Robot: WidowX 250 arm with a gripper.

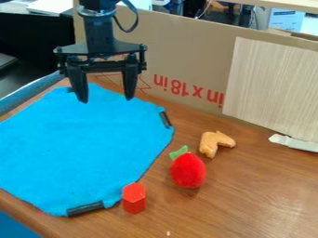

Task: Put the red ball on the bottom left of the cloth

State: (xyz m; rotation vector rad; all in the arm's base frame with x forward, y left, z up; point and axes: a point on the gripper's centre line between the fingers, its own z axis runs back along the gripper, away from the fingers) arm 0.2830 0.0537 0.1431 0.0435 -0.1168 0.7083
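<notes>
the claw (108, 98) hung wide open by the far end of the blue cloth (81, 144), holding nothing. the red ball (188, 171) sat on the counter (248, 195), lower and to the right in the view.

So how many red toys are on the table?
2. A round, red, fuzzy ball with a green leaf is right of the blue cloth, and a red hexagonal block stands by the cloth's near edge.

- I'm holding my tool (106, 100) open over the blue cloth (81, 144).
- The red ball (188, 171) is resting on my worktop (248, 200), between the red block (133, 199) and orange toy (214, 142).
</notes>
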